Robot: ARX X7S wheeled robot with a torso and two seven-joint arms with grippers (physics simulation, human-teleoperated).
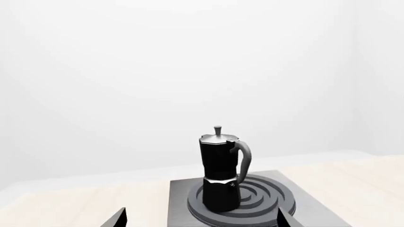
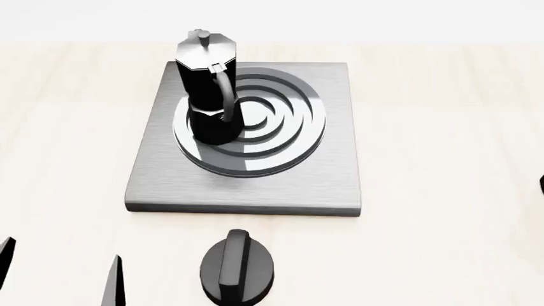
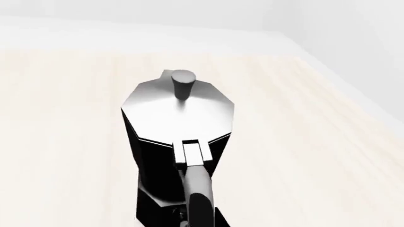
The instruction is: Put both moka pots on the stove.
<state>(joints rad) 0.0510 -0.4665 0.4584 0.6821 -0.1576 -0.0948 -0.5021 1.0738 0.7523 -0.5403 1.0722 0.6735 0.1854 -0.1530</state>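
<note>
The pot on the stove (image 2: 206,89) was glossy black with a silver lid and a grey-black handle. The stove (image 2: 153,178) was brushed grey, its burner (image 2: 281,134) ringed in alternating dark and pale grey. The knob (image 2: 238,268) was black. The second pot (image 3: 178,142) was black, its lid shaded white to grey. The table (image 2: 450,159) was pale cream wood grain

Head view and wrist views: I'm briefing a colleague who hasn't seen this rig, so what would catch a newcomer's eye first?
A glossy black moka pot stands upright on the left part of the ring burner of the grey stove. In front of the stove a squat black knob sits on the pale table. The right wrist view is filled by a second moka pot, seen close from above.
</note>
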